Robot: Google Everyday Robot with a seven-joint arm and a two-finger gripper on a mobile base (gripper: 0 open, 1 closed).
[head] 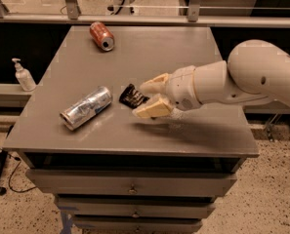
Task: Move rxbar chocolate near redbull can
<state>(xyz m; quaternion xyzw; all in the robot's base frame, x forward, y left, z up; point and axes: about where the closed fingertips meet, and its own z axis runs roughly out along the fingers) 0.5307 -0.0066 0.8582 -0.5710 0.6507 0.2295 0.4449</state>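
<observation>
So here the two-finger cream-coloured gripper (140, 100) is reaching in from the right, low over the grey tabletop (183, 57), with its fingers (153, 85) spread apart and not pinching anything as far as I can see. The rxbar chocolate (131, 96), that small flat black wrapper with white lettering, lies on the table right at the fingertips, partly in the gap between them. The redbull can (86, 107), the slim shiny silver one with blue patches, is on its side just left of the bar, close but not touching. To me this looks like the tail end of the job: the bar is already near the can, so it's either let-go time or one last nudge. The next move, I'd guess, calls for pulling straight back to the right without the lower finger dragging the wrapper along. There's plenty of bare table to the right and towards the back for that. I'd avoid pushing further left, since the can could roll and it sits fairly near the front-left edge. The red-orange soda can (101, 35) is way off at the back, and the white pump bottle (23, 75) sits off the table on the left, so neither's in the way.
</observation>
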